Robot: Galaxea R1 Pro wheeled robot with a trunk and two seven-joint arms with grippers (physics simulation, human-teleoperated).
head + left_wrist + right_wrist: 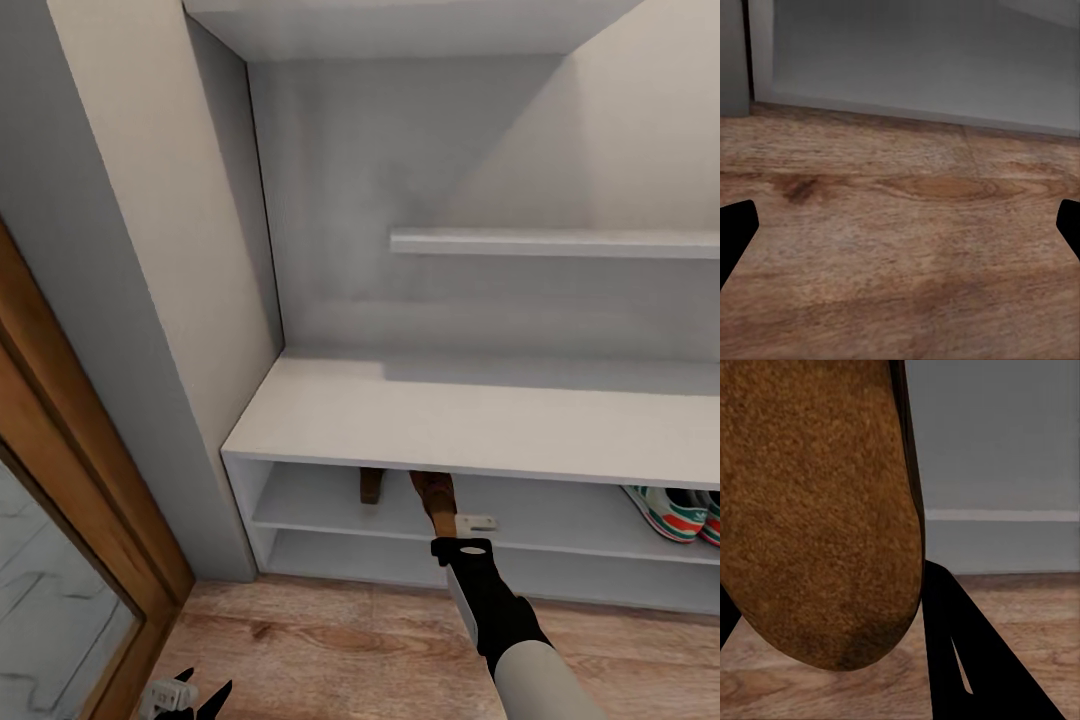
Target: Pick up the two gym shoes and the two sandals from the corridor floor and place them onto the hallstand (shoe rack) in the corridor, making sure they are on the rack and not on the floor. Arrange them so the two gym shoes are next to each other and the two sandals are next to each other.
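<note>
1. Right gripper (452,522) was closed on a sandal (433,495), poking it into the rack's (480,420) upper slot.
2. Second sandal (371,484) sat at nine o'clock of it; sneakers (672,512) well off at three o'clock.
3. Advice: slide deeper, set flat beside its mate, then release.
4. Left gripper (190,697) hung open over the floor (900,247).
</note>
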